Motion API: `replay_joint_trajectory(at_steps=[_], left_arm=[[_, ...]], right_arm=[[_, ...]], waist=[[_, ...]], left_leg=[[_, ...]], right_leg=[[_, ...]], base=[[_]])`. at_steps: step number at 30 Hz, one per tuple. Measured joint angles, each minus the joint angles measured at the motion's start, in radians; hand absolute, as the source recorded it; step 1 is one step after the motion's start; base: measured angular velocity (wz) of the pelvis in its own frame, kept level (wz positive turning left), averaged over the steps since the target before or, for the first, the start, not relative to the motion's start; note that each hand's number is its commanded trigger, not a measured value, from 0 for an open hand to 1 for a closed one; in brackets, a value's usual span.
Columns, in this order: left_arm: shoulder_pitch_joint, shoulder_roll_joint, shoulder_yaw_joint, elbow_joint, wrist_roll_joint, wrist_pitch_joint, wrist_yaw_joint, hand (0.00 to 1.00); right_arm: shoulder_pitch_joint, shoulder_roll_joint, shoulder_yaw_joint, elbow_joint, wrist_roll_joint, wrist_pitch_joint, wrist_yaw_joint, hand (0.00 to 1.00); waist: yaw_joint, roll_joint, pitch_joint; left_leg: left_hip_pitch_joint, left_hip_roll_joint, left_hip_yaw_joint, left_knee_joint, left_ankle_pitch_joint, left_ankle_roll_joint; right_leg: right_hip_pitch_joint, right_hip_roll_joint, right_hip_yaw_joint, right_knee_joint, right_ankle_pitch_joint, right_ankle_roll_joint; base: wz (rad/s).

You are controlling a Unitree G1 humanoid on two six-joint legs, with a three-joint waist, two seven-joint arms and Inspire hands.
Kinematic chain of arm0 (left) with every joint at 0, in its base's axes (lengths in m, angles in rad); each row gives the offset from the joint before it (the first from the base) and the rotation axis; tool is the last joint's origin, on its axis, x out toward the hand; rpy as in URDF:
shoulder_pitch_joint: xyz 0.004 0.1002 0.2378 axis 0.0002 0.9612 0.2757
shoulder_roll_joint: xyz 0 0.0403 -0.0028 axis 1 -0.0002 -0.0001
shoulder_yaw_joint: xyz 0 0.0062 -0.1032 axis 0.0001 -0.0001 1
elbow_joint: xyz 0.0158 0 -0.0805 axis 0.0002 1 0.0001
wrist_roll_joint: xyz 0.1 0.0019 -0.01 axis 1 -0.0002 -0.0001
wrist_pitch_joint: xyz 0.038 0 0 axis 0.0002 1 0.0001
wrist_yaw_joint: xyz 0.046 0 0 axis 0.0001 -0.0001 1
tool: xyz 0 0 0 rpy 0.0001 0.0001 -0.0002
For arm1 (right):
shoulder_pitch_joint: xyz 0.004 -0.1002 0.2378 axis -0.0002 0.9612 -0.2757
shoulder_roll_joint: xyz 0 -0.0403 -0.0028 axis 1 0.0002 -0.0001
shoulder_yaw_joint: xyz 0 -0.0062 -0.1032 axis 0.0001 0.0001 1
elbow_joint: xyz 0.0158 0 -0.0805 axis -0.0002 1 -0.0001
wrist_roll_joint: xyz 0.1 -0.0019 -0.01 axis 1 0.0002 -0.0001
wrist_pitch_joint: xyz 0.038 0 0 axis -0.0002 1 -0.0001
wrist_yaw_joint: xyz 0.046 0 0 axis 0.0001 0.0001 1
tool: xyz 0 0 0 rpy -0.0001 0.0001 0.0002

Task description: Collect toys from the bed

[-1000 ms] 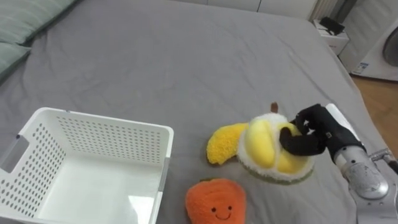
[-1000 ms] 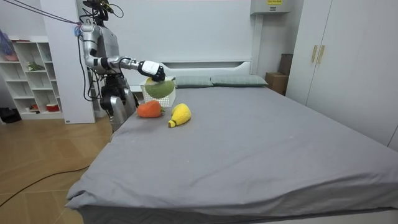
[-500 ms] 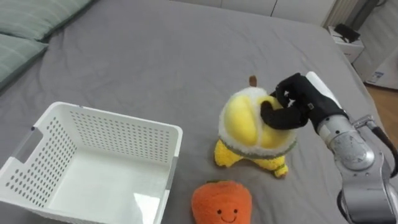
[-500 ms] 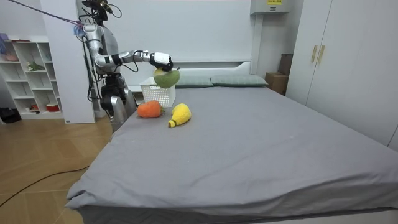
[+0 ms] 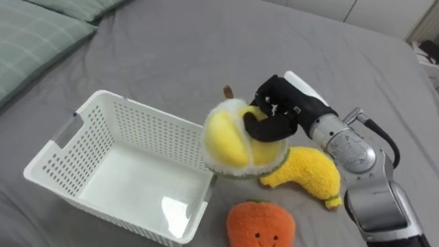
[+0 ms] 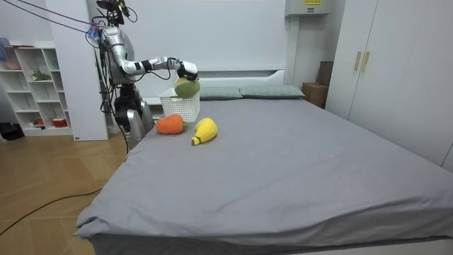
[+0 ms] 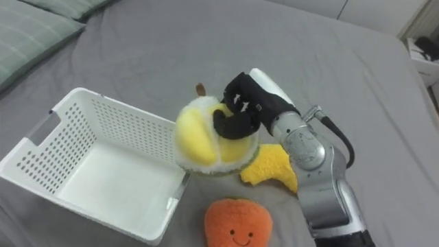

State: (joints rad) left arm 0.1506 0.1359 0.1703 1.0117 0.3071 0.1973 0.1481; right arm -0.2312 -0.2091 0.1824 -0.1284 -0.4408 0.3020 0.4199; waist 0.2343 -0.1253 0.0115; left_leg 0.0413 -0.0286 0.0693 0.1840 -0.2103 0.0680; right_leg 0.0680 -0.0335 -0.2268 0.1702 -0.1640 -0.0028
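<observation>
Holding the round plush (image 5: 230, 137) clear of the bed (image 5: 171, 48), your right hand (image 5: 278, 113) has its fingers and thumb curled into the toy's side from 3 o'clock, sunk well into the pile. The grip looks chosen for a soft body: it squeezes deep enough not to slip and leaves the underside free for a straight drop.

Position: the toy hangs over the basket (image 5: 151, 130) at its 3 o'clock rim, near the far corner. Part of it overhangs the opening and part sits outside the wall. I judge the carry nearly done but the release point not yet reached. Let go here and the plush may land on the rim and roll back onto the bed.

Basket: white, perforated, upright and empty inside. It stands just beside the toys, which keeps each carry short.

Remaining on the bed:
- The yellow plush (image 5: 309, 171) lies at 4 o'clock of the held toy, under your forearm.
- The orange plush (image 5: 260, 223) lies at 6 o'clock, near the yellow one. Whether the two touch I cannot tell.

A pillow (image 5: 34, 34) lies at 10 o'clock, well apart from the work.

In the room view you stand at the bedside on the room view's left, with the arm stretched out over the basket.

Recommendation: move the toy further toward 9 o'clock, until it is wholly over the opening, before spreading the fingers. Mind the forearm above the yellow plush.
</observation>
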Motion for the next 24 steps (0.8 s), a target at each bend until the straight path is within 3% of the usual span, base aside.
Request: replay_joint_trajectory(at_steps=[10,11,12,13,14,24], left_arm=[[-0.007,0.004,0.002,-0.029,0.011,0.022,-0.013,0.0],[-0.007,0.004,0.002,-0.032,0.011,0.022,-0.013,0.0],[-0.008,0.005,0.002,-0.032,0.011,0.022,-0.013,0.0],[-0.008,0.007,0.0,-0.032,0.011,0.023,-0.012,0.0],[-0.007,0.008,-0.001,-0.032,0.011,0.023,-0.012,0.0],[-0.015,0.011,-0.026,-0.032,0.009,0.022,0.003,0.0]], right_arm=[[-0.066,0.018,0.042,0.037,-0.09,0.019,0.002,0.98],[-0.066,0.022,0.043,0.037,-0.102,0.019,0.003,0.58],[-0.066,0.028,0.052,0.037,-0.117,0.02,0.003,0.58],[-0.067,0.029,0.066,0.037,-0.122,0.022,0.002,0.11],[-0.067,0.03,0.073,0.037,-0.124,0.022,0.002,0.0],[-0.067,0.079,0.099,0.039,-0.111,0.018,-0.022,0.0]], waist=[[0.049,-0.004,0.0001],[0.05,-0.004,0.0001],[0.054,-0.004,0.0],[0.056,-0.004,-0.0001],[0.056,-0.004,0.0],[0.073,0.0,0.0029]], left_leg=[[-0.019,-0.003,-0.026,0.004,0.003,-0.001],[-0.021,-0.003,-0.027,0.004,0.003,-0.001],[-0.022,-0.003,-0.028,0.005,0.003,-0.002],[-0.022,-0.003,-0.028,0.01,0.004,-0.002],[-0.021,-0.003,-0.028,0.012,0.004,-0.002],[-0.035,-0.006,-0.047,0.019,0.005,-0.002]], right_leg=[[-0.006,-0.002,-0.026,-0.004,0.0,0.0],[-0.006,-0.002,-0.027,-0.004,0.0,0.0],[-0.008,-0.002,-0.027,-0.004,0.0,0.0],[-0.008,-0.001,-0.027,-0.004,0.001,-0.001],[-0.008,-0.001,-0.027,-0.004,0.001,-0.001],[-0.01,-0.005,-0.049,-0.003,0.002,-0.001]], base=[[0.07],[0.05],[0.0],[0.0],[0.0],[0.06]])
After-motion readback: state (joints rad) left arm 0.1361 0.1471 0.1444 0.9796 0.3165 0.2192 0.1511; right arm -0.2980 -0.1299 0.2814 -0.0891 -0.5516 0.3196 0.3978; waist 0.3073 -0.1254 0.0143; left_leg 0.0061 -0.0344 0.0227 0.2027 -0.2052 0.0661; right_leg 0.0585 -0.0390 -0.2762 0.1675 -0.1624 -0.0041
